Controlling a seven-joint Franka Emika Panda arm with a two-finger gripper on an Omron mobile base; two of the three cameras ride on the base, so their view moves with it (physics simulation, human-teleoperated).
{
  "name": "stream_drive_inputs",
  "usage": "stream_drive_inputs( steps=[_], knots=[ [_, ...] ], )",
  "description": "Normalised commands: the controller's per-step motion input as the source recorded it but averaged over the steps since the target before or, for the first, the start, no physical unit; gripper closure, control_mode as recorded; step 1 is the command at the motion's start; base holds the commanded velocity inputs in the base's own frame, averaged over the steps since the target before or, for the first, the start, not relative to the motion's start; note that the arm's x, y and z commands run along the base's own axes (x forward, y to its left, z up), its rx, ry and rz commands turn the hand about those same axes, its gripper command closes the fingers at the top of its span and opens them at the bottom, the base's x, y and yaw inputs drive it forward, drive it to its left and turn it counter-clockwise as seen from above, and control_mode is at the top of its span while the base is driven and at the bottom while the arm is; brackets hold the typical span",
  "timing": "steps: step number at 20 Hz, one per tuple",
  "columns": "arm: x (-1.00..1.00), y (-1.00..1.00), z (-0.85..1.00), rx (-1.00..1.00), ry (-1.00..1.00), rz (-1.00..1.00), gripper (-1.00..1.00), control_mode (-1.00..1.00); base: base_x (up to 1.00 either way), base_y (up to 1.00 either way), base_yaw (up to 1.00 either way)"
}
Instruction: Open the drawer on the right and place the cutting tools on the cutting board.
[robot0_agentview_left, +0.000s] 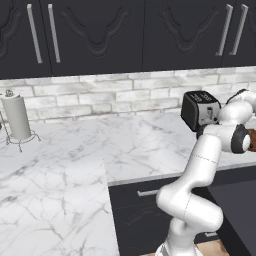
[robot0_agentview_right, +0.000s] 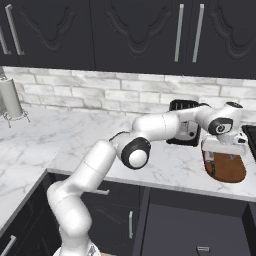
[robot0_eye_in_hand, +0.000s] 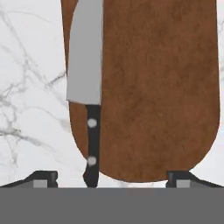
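Observation:
The reddish-brown cutting board (robot0_eye_in_hand: 157, 87) lies on the marble counter just under my hand. A knife (robot0_eye_in_hand: 85, 57) with a broad silvery blade and a dark riveted handle rests along the board's left side, its handle end reaching past the board's rim. My gripper (robot0_eye_in_hand: 111, 178) is open above the board's near end, and the knife lies free between the finger tips (robot0_eye_in_hand: 43, 177). In the right base view the gripper (robot0_agentview_right: 223, 152) hovers over the board (robot0_agentview_right: 230, 170), with the knife (robot0_agentview_right: 212, 163) at its left edge. Below the counter the drawer (robot0_agentview_right: 195, 222) stands pulled out, showing its dark grey interior (robot0_agentview_left: 235, 210).
A black-and-silver toaster (robot0_agentview_right: 182, 125) stands just behind the board, close to my forearm. A paper towel holder (robot0_agentview_left: 17, 117) stands far left on the counter. Dark upper cabinets (robot0_agentview_left: 125, 30) hang above the brick backsplash. A closed drawer with a short silver handle (robot0_agentview_left: 147, 192) lies left of the open one.

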Motion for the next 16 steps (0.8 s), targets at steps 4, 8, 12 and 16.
stream_drive_inputs(
  steps=[4, 8, 12, 16],
  knots=[
    [-0.96, 0.02, 0.29, 0.00, 0.00, 0.00, -1.00, -1.00, 0.00, 0.00, 0.00],
    [-1.00, 0.28, 0.08, 0.00, 0.00, 0.00, -1.00, -1.00, 0.00, 0.00, 0.00],
    [-1.00, 0.53, 0.00, -0.02, 0.00, 0.00, -1.00, -1.00, 0.00, 0.00, 0.00],
    [-1.00, 0.74, 0.00, -0.06, 0.00, 0.00, -1.00, -1.00, 0.00, 0.00, 0.00]
  ],
)
